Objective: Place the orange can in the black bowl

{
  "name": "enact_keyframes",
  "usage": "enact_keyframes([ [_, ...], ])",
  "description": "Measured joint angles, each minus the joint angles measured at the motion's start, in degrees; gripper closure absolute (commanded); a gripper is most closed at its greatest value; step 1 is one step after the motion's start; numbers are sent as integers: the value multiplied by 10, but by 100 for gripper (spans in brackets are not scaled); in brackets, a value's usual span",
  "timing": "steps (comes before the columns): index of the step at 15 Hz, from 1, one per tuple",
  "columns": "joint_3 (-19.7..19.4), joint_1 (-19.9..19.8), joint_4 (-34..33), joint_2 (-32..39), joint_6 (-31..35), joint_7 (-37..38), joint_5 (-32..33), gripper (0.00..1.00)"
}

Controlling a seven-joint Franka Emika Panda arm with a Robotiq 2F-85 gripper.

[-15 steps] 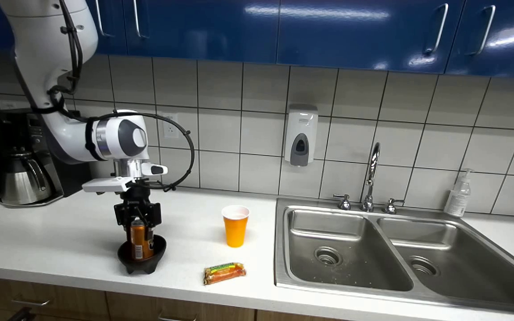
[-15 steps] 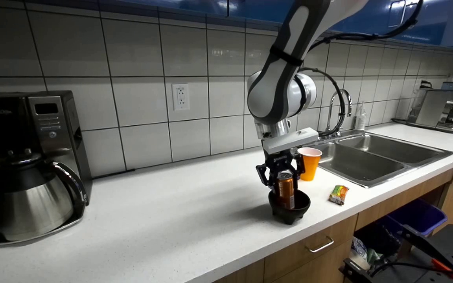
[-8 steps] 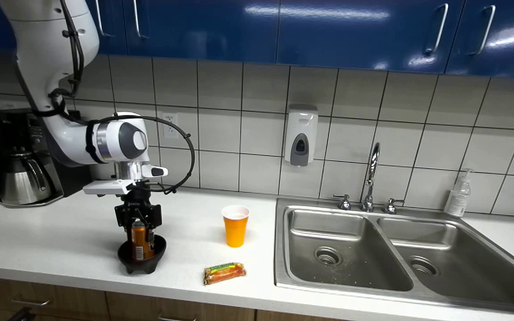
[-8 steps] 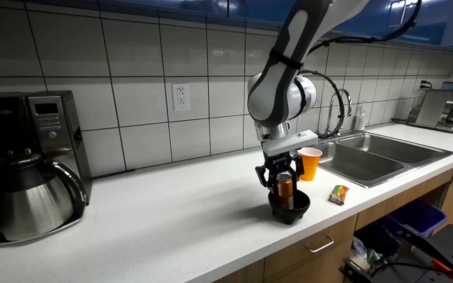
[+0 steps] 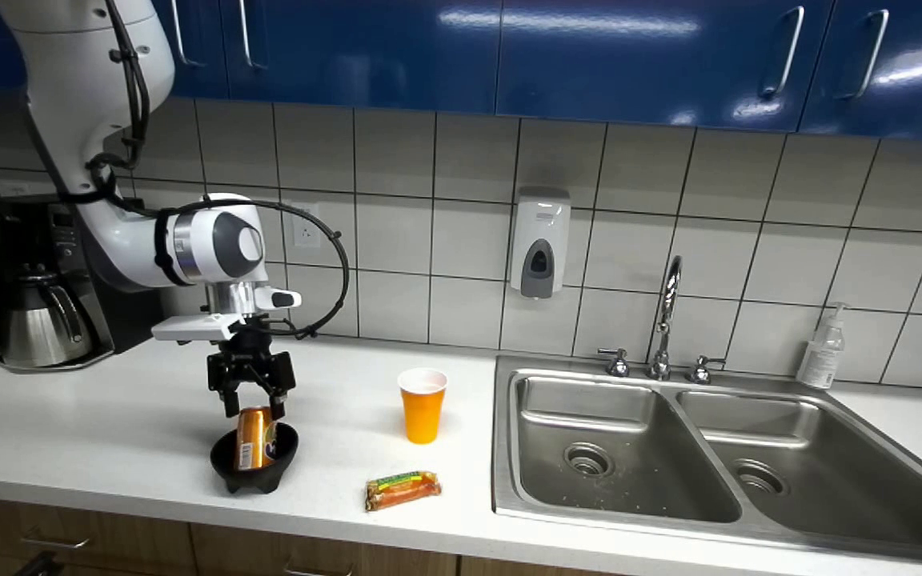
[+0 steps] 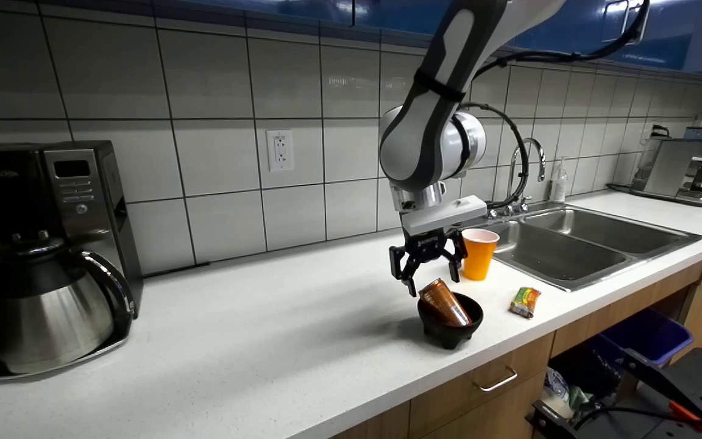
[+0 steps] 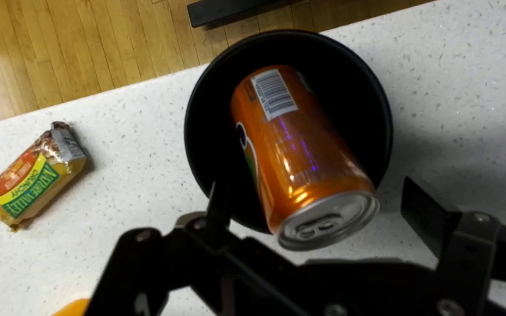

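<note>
The orange can (image 7: 297, 149) leans inside the black bowl (image 7: 382, 105), its lower end down in the bowl and its silvery top resting over the rim. In an exterior view the can (image 6: 444, 302) tilts toward the coffee maker's side. The bowl (image 5: 257, 482) stands on the counter near its front edge. Just above the can, my gripper (image 6: 433, 285) is spread open, with its fingers apart from the can. In the wrist view the can's top shows between the two fingers, touching neither as far as I can see.
An orange cup (image 5: 422, 408) and a snack bar (image 5: 402, 490) sit on the counter between the bowl and the steel sink (image 5: 503, 456). A coffee maker (image 6: 52, 305) stands at the far end. Blue cabinets (image 5: 365, 56) hang above.
My gripper has opened, let go of the can and risen slightly. The can, upright in the grip before, has tipped over against the bowl's rim.
</note>
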State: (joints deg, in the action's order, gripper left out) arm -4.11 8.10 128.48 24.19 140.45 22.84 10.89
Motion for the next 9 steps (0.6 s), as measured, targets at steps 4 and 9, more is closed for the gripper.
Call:
enact_keyframes([
  [4,-5,0,-12,-28,-1,0,-6,0],
  [9,-16,-1,-12,-72,-14,7,-1,0],
])
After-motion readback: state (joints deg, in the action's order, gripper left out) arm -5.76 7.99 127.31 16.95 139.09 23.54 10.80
